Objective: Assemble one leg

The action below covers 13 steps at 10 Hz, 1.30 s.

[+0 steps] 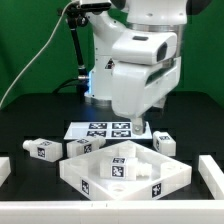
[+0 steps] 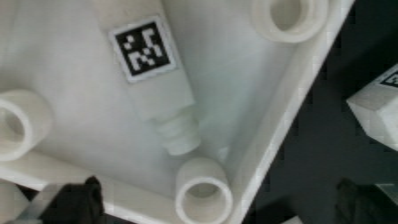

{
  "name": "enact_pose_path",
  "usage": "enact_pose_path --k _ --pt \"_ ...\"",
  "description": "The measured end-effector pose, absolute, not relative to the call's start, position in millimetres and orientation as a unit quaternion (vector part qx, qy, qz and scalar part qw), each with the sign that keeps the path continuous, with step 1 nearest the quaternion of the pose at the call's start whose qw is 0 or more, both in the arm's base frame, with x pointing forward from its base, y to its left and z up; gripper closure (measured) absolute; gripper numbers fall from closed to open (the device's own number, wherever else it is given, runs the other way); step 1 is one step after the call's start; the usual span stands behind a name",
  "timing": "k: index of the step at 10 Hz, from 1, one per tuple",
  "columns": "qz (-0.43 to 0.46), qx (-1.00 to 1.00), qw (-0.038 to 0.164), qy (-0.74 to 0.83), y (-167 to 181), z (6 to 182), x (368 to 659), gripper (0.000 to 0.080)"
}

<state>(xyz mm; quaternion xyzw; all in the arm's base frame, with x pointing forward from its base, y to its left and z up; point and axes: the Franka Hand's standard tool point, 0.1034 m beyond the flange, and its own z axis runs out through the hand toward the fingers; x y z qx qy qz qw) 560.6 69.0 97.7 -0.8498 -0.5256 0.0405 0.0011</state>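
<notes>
You will find the small stubby white plastic leg point(image 1: 122, 166), with its black-and-white tag, lying inside the big flat white square panel point(image 1: 80, 183) at lower centre of the exterior view. Your two-finger gripper point(image 2: 214, 205) hangs over that panel, jaws spread wide and gripping nothing. A similar white block point(image 1: 40, 148) lies at middle left.

Marker board point(image 1: 98, 128) slightly hidden behind arm point(image 1: 140, 70). Gripper fingertips point(image 2: 68, 203) dark, blurred, cut by frame. Leg point(image 2: 377, 100) cropped, tag clear.
</notes>
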Motion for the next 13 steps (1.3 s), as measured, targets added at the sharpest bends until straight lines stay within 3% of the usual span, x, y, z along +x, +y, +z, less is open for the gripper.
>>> enact_pose_path --k 3,5,7,13 --pt "0.037 -0.878 0.0 -0.478 66 93.3 554 0.015" --pt "0.04 -0.907 0.003 -0.419 68 71.7 532 0.015" --pt "0.046 -0.908 0.007 -0.417 63 55.9 527 0.015" --pt "0.062 -0.904 0.015 -0.422 71 40.0 513 0.015"
